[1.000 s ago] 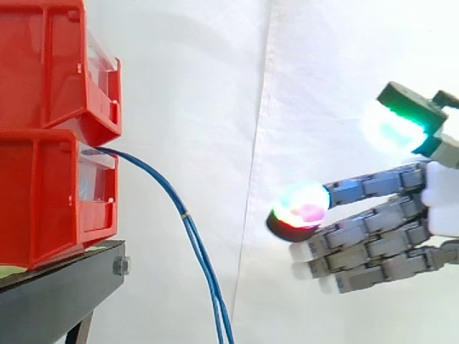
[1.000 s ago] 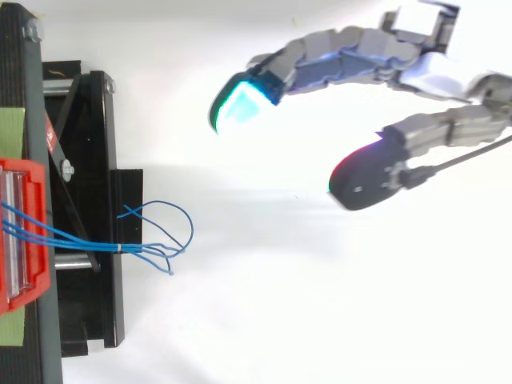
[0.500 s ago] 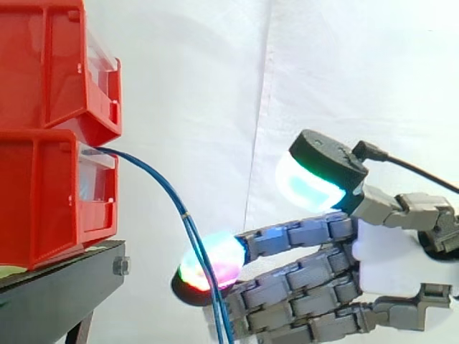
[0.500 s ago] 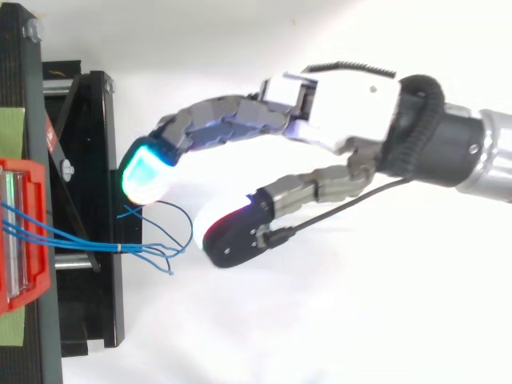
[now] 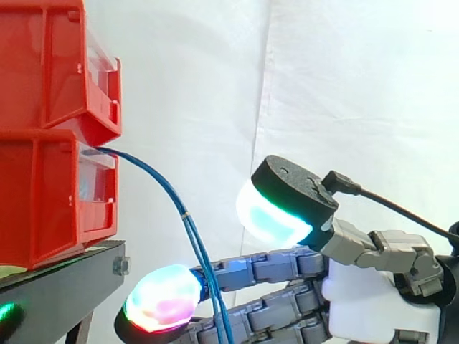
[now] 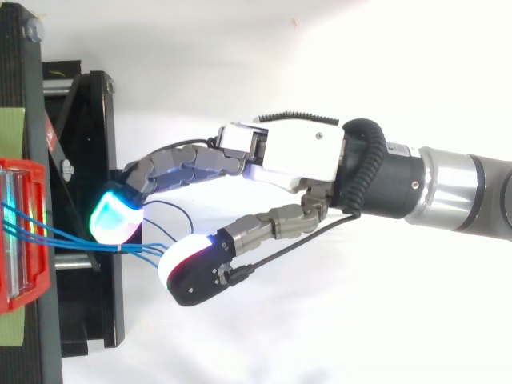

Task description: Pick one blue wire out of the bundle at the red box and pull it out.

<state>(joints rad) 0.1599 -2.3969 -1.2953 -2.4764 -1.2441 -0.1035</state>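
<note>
Several blue wires [image 5: 185, 215] run inside spread-open hand [image 6: 296, 156], just off red box [image 5: 43, 193] edge.

The arm [image 6: 448, 188] comes in from the right. The hand [image 6: 296, 154] reaches left, its fingers [image 6: 180, 170] nearly straight and the thumb [image 5: 287, 204] spread apart from them.

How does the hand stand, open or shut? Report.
Open: the hand brackets the blue wires with thumb and fingers apart, nothing pinched.
</note>
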